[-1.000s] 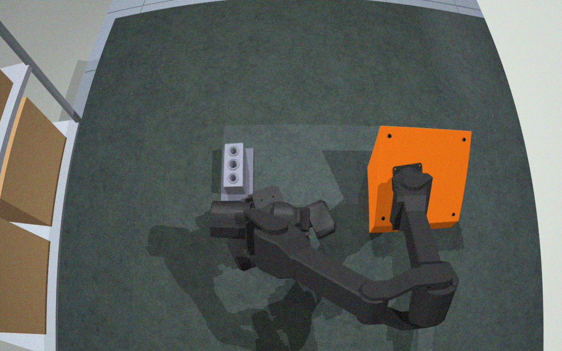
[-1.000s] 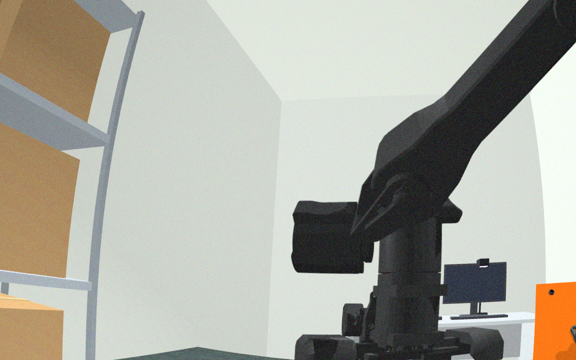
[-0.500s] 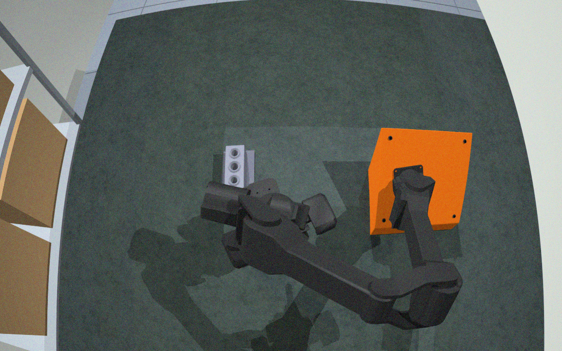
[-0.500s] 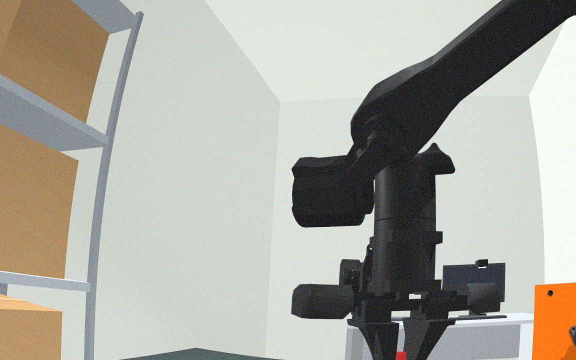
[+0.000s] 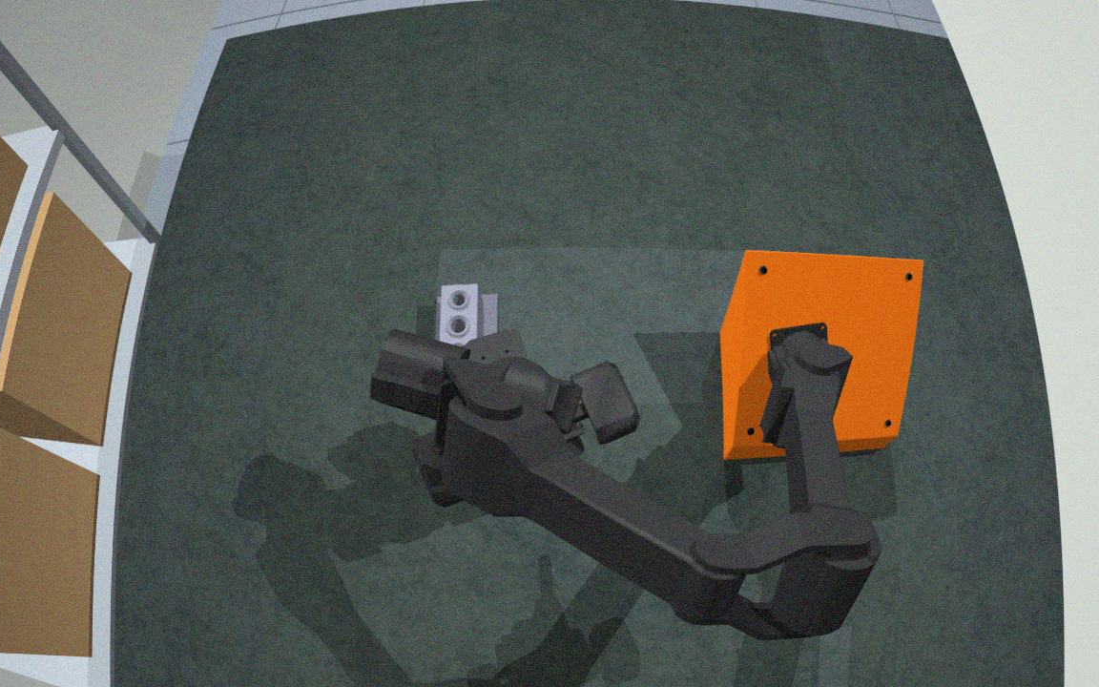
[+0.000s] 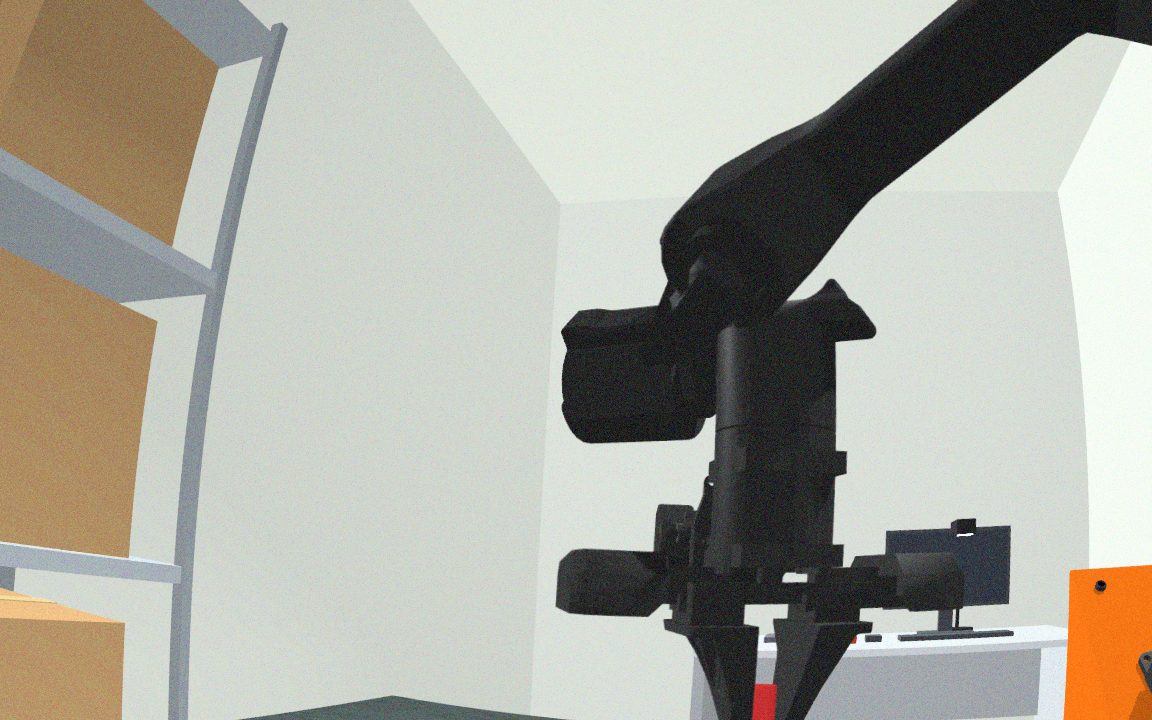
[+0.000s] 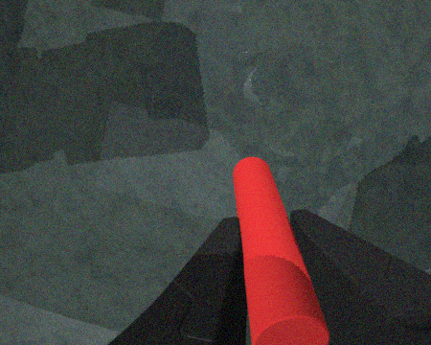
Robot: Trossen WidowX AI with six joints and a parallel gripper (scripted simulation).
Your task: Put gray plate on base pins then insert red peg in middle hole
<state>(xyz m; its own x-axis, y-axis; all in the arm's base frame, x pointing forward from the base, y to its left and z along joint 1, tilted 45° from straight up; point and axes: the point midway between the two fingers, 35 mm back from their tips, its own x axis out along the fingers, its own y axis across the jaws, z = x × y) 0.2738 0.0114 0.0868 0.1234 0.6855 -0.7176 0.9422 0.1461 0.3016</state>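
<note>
Jaws: pinching the red peg (image 7: 273,256); the gripper (image 6: 766,667) points down above the counter (image 5: 536,154).
Peg location: between the jaws, off the counter, near the gray plate (image 5: 458,312).
Plate: partly hidden under the wrist in the top view; two holes show, and whether it lies flat on the base pins cannot be told.
Peg axis: in the wrist view the long axis runs away from the camera, probably close to upright.
Risk: a slight tilt or offset could make the tip catch on the rim of the middle hole and jam, or slip in the grip.
</note>
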